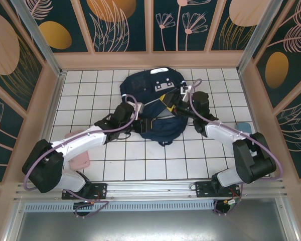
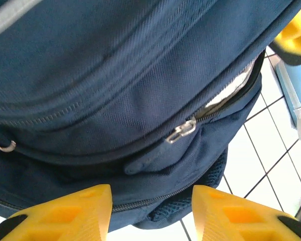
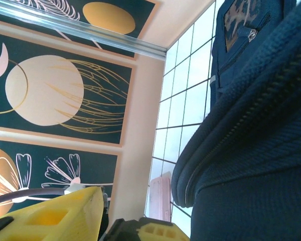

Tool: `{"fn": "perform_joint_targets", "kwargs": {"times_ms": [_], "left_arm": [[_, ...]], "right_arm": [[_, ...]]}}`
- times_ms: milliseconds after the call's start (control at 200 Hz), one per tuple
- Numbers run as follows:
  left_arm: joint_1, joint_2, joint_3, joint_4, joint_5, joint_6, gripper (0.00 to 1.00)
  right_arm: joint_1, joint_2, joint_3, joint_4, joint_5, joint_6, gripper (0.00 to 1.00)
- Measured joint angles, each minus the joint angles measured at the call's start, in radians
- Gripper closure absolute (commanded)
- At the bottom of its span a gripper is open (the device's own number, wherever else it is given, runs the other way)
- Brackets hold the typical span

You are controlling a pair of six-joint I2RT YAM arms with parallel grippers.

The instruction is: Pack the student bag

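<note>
The student bag (image 1: 153, 98), a dark navy backpack with a white-grey patch near its top, lies in the middle of the tiled floor. My left gripper (image 1: 139, 118) is at its left lower side. In the left wrist view this gripper (image 2: 151, 211) stands open, its yellow fingers on either side of the bag's lower seam, just below a silver zipper pull (image 2: 180, 131). My right gripper (image 1: 169, 103) reaches over the bag from the right. In the right wrist view one yellow finger (image 3: 55, 216) stands far left; bag fabric (image 3: 251, 150) covers the other side.
A pink flat item (image 1: 80, 153) lies on the floor beside the left arm and appears as the pink item (image 3: 160, 196) past the bag. A light blue item (image 1: 243, 128) lies by the right arm. Patterned walls enclose the floor on three sides.
</note>
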Motion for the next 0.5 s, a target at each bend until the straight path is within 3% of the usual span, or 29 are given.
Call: {"fn": "perform_joint_targets", "kwargs": {"times_ms": [120, 295, 500], "left_arm": [[0.0, 0.019, 0.0, 0.037, 0.013, -0.022, 0.43], [0.0, 0.074, 0.008, 0.069, -0.011, -0.046, 0.38], [-0.005, 0.106, 0.028, 0.063, -0.039, -0.077, 0.39]], "right_arm": [[0.006, 0.006, 0.004, 0.0, 0.0, 0.002, 0.44], [0.01, 0.007, 0.01, -0.002, 0.0, 0.002, 0.44], [0.012, 0.007, 0.011, -0.009, 0.004, 0.001, 0.44]]}}
